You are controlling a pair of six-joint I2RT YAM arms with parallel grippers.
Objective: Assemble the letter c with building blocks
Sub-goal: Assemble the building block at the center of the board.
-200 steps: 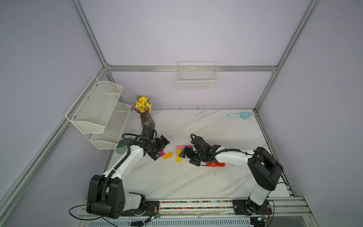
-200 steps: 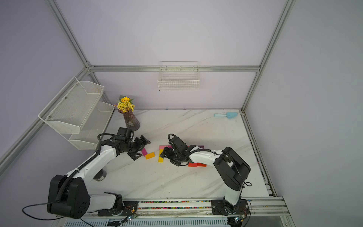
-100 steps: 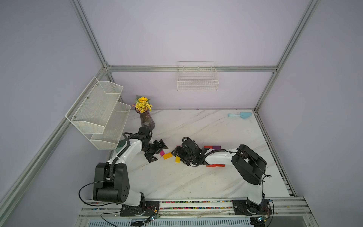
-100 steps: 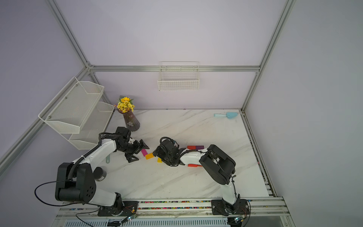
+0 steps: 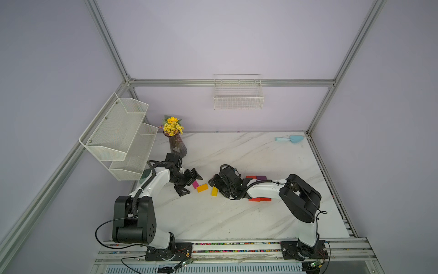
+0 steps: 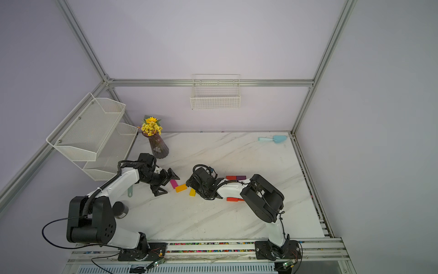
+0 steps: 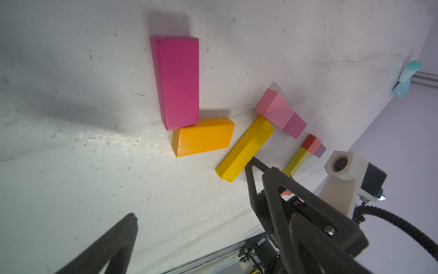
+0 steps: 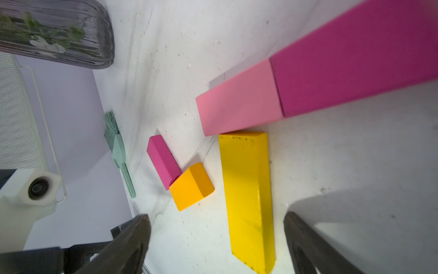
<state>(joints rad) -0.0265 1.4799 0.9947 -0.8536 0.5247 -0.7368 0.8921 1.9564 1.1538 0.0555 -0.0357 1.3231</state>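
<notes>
And over to the left tool (image 5: 190, 183): hangs spread to its widest, grips nothing, sits just at 9 o'clock of the magenta block (image 5: 195, 184). Flat on the marble desk (image 5: 237, 220), that block, touching the orange block (image 5: 202, 187) at its 4 o'clock. On to the right tool (image 8: 216, 214): stands well open too, holds nothing, straddles the yellow block (image 8: 246, 194) with daylight on both sides, one fingertip (image 8: 296, 225) just beside its long edge. Butting the yellow block's end away from the tool, a light pink block (image 8: 239, 102), end to end with a second magenta block (image 8: 355, 59). At 3 o'clock of that tool, a red block (image 5: 251, 177) touching a dark purple block (image 5: 261, 177); nearer 4 o'clock, a second red block (image 5: 259, 199) poking out from under the right arm (image 5: 265, 189). Way out at 1 o'clock of the desk, the light blue scoop (image 5: 290, 139).
</notes>
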